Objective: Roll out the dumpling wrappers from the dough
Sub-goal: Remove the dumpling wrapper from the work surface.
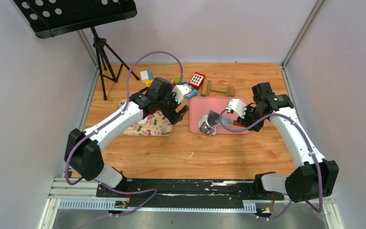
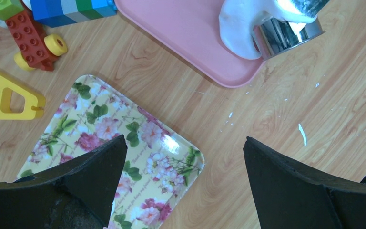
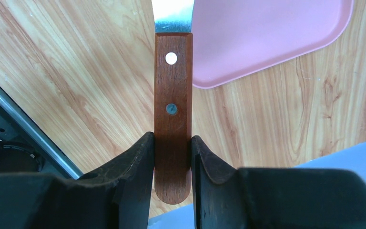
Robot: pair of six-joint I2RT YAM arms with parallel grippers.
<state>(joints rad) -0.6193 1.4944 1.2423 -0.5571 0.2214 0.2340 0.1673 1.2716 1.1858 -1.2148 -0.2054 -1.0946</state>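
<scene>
A lump of white dough (image 2: 238, 26) lies at the near left corner of the pink tray (image 2: 190, 33), pressed against the small metal ring (image 2: 288, 36). The ring also shows in the top view (image 1: 205, 129). My right gripper (image 3: 172, 140) is shut on the wooden handle of a metal scraper (image 3: 172, 90). The scraper blade (image 1: 214, 117) reaches over the pink tray (image 1: 219, 102) towards the ring and dough. My left gripper (image 2: 185, 162) is open and empty above the right corner of the floral tray (image 2: 138, 143), left of the pink tray. I can make out no round wrappers.
A wooden rolling pin (image 1: 217, 89), toy blocks (image 1: 183, 88) and a red button toy (image 1: 197, 79) lie behind the trays. More blocks (image 2: 28, 33) and a yellow plastic piece (image 2: 5, 95) lie beside the floral tray. A music stand tripod (image 1: 102, 57) stands at the back left. Dough crumbs (image 2: 302, 133) dot the table.
</scene>
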